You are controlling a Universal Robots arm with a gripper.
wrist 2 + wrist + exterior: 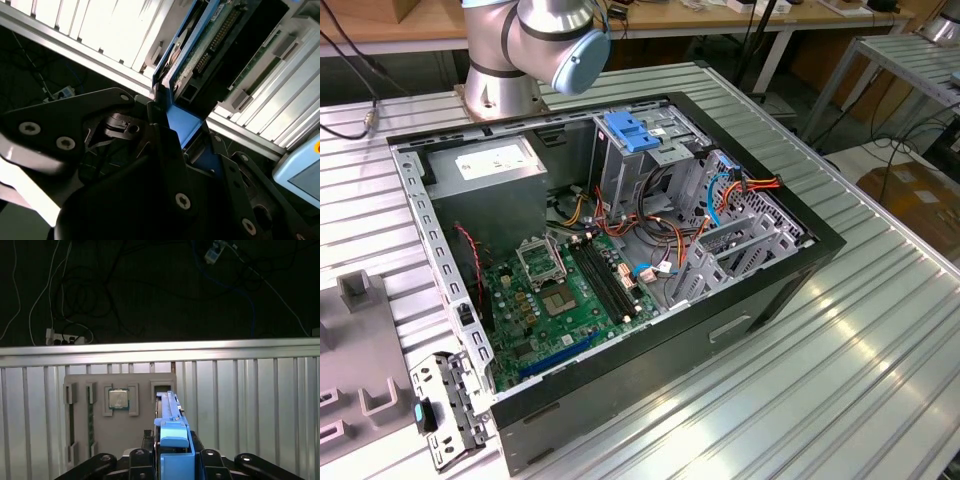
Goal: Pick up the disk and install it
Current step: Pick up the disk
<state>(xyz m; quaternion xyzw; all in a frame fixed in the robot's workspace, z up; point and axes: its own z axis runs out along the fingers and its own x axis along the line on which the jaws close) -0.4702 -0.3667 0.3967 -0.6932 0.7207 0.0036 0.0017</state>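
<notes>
In both wrist views the disk [169,412] is seen on edge, held between my black gripper's fingers. Its blue plastic rail [173,442] faces the first wrist camera. The second wrist view shows its green circuit-board side [212,42] and the blue rail [182,120] between the jaws. My gripper [172,462] is shut on the disk, over the grey holder tray [145,415]. I cannot tell whether the disk still touches the tray's slot [162,387]. The open computer case [780,290] lies on the table in the exterior view.
The grey tray also holds a processor chip [119,399] and memory sticks [90,412]. In the case a metal drive cage with a blue handle [635,133] stands by the power supply [485,165] and motherboard [565,290]. The arm's base [505,85] stands behind the case. The case's slot latch sticks out near the motherboard.
</notes>
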